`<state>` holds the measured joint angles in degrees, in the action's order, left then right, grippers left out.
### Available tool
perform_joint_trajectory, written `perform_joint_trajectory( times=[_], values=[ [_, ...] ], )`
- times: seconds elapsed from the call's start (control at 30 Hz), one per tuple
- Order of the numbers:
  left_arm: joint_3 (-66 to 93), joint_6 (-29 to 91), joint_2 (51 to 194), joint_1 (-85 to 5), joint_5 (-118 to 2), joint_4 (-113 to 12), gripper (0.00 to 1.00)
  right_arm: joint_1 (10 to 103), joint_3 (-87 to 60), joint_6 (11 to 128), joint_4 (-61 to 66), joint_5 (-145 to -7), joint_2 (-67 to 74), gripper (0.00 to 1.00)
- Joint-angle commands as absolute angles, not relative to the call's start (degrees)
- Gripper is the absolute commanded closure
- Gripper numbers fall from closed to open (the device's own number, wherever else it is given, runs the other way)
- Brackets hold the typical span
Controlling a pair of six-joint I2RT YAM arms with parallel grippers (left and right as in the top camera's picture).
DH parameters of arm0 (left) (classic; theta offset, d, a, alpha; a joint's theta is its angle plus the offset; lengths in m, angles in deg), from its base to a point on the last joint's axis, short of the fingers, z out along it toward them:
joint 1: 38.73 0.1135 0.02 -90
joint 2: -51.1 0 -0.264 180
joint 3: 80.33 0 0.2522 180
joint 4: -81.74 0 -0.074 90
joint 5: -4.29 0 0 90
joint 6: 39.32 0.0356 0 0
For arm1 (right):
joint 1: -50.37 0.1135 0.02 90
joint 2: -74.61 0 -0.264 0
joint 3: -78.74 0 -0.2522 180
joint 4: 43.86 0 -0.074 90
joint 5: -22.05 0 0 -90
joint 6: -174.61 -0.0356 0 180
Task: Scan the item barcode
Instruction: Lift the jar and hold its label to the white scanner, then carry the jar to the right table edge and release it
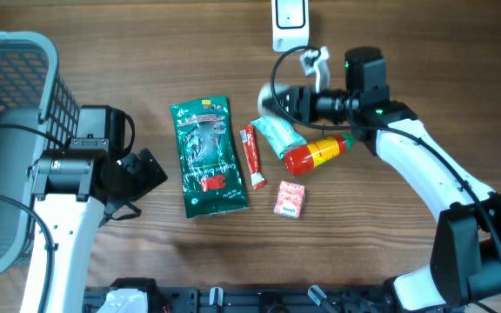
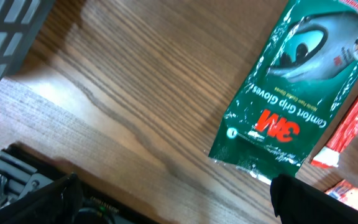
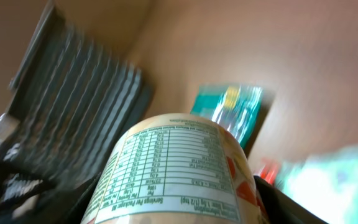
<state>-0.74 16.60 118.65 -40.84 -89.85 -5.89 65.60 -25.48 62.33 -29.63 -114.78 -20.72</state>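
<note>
My right gripper (image 3: 169, 202) is clamped on the cream can with a nutrition label, just beside the teal tube (image 1: 278, 135), near the white scanner unit (image 1: 290, 22). My left gripper (image 1: 150, 169) stands wide apart beside the green glove packet (image 1: 207, 156)

My overhead view is evenly bright and sharp, with soft shadows on the desk (image 1: 163, 252) beside the arms. On the left wrist view the glove packet (image 2: 291, 99) catches glare, and the fingers (image 2: 316, 202) are dark blurs. The right wrist view is smeared; only the labelled can (image 3: 173, 168) reads fairly clearly.
</note>
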Motion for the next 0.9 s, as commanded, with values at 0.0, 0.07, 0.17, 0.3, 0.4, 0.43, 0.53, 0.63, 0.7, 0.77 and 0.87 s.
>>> perform_joint_trajectory(
  times=[0.0, 0.07, 0.17, 0.3, 0.4, 0.43, 0.53, 0.63, 0.7, 0.77, 0.87],
  values=[
    [-1.01, 17.47, 118.71, -40.47, -89.37, -5.8, 0.0, 65.6, -24.45, 67.33, -39.16, -97.03, -19.65, 0.39],
    [-1.01, 17.47, 118.71, -40.47, -89.37, -5.78, 0.0, 65.6, -24.45, 71.53, -44.19, -89.1, -20.85, 0.38],
    [-1.01, 17.47, 118.71, -40.47, -89.37, -5.8, 0.0, 65.58, -24.43, 76.36, -53.7, -82.21, -25.09, 0.36],
    [-1.01, 17.47, 118.71, -40.47, -89.37, -5.78, 0.0, 65.58, -23.99, 77.17, -71.38, -77.78, -35.08, 0.32],
    [-1.01, 17.47, 118.71, -40.47, -89.37, -5.8, 0.0, 65.58, -18.16, 77.12, -78.64, -76.29, -45.01, 0.32],
    [-1.01, 17.47, 118.71, -40.47, -89.37, -5.78, 0.0, 65.6, -14.33, 77.15, -78.72, -76.29, -48.72, 0.31],
    [-1.01, 17.47, 118.71, -40.47, -89.37, -5.78, 0.0, 65.58, -2.99, 78.02, -78.44, -76.25, -57.62, 0.31],
    [-1.01, 17.47, 118.71, -40.47, -89.37, -5.8, 0.0, 65.58, 5.64, 78.65, -74.57, -73.19, -62.56, 0.31],
    [-1.01, 17.47, 118.71, -40.47, -89.37, -5.8, 0.0, 65.58, 8.09, 78.61, -72.91, -72.69, -63.67, 0.31],
    [-1.01, 17.47, 118.71, -40.47, -89.37, -5.8, 0.0, 65.58, 8.31, 78.63, -73.26, -72.66, -63.74, 0.3],
    [-1.01, 17.47, 118.71, -40.47, -89.37, -5.8, 0.0, 65.55, 8.31, 77.98, -72.89, -72.64, -63.59, 0.32]
  ],
)
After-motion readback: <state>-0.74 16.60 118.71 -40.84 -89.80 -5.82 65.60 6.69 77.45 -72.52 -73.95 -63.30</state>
